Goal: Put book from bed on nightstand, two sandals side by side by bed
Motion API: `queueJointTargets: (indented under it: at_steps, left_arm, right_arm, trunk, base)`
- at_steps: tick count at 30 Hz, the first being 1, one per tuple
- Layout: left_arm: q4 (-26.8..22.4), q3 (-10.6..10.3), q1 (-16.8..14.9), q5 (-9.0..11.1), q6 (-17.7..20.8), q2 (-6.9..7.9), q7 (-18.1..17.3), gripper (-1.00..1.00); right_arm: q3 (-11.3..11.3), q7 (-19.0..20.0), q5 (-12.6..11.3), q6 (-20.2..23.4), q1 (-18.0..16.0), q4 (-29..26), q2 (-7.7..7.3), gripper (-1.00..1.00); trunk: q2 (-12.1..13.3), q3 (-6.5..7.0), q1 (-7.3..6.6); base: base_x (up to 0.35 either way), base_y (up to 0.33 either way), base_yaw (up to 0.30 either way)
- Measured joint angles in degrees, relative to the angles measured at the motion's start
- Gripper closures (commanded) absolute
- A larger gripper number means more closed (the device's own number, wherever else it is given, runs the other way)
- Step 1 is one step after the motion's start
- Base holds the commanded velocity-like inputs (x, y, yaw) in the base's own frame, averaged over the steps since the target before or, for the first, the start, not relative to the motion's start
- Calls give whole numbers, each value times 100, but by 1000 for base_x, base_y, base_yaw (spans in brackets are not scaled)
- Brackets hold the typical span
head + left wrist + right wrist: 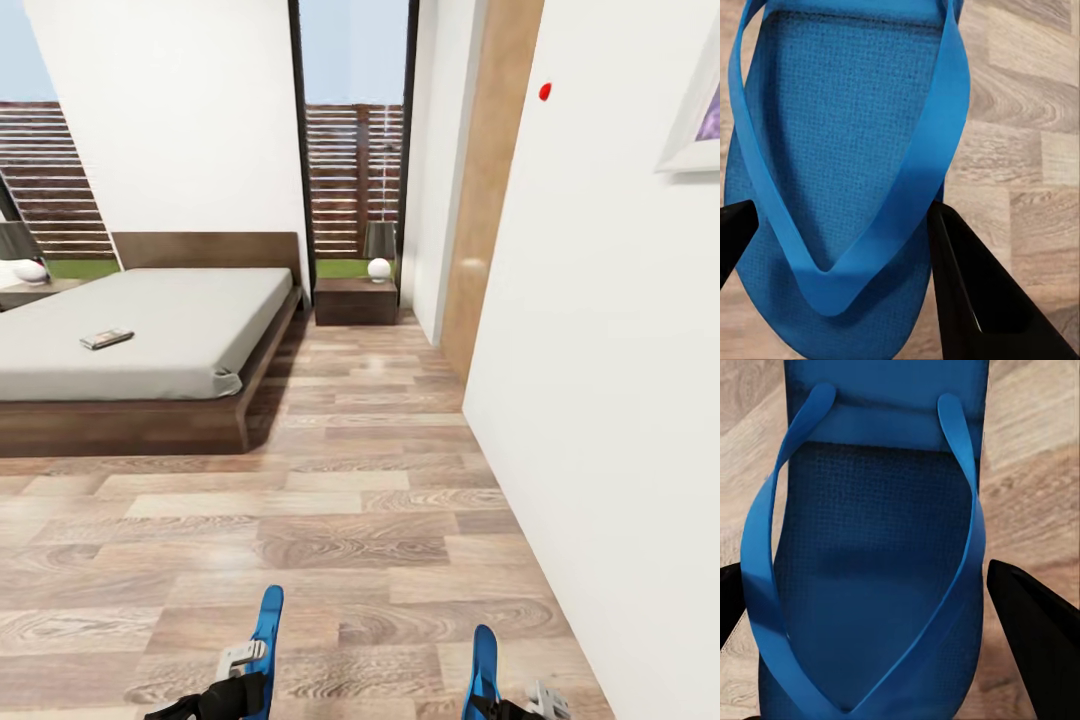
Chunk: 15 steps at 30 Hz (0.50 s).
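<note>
The book [107,338] lies flat on the grey mattress of the bed [120,425] at the left. One dark nightstand [355,300] stands past the bed's far corner; another nightstand [28,292] shows at the left edge. Low in the head view my left gripper [255,690] is shut on one blue sandal [268,622], held on edge above the floor. My right gripper [483,706] is shut on the other sandal [485,660]. In the wrist views each sandal [832,135] [870,547] sits between black fingers [975,292] [1035,637], straps facing the camera.
A white wall [610,400] runs close along my right, with a wooden door panel [490,190] and a framed picture [697,110]. A lamp [379,250] stands on the near nightstand. Wood-plank floor [350,520] stretches between me and the bed.
</note>
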Motion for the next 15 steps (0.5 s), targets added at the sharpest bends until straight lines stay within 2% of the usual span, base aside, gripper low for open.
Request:
queueJointTargets:
  at_steps: [15]
  left_arm:
    - [-1,-2,0,0,0,0,8,100]
  right_arm:
    - [0,-25,9,4,0,9,5,100]
  trunk:
    - [0,0,0]
  base:
    - [314,-17,0]
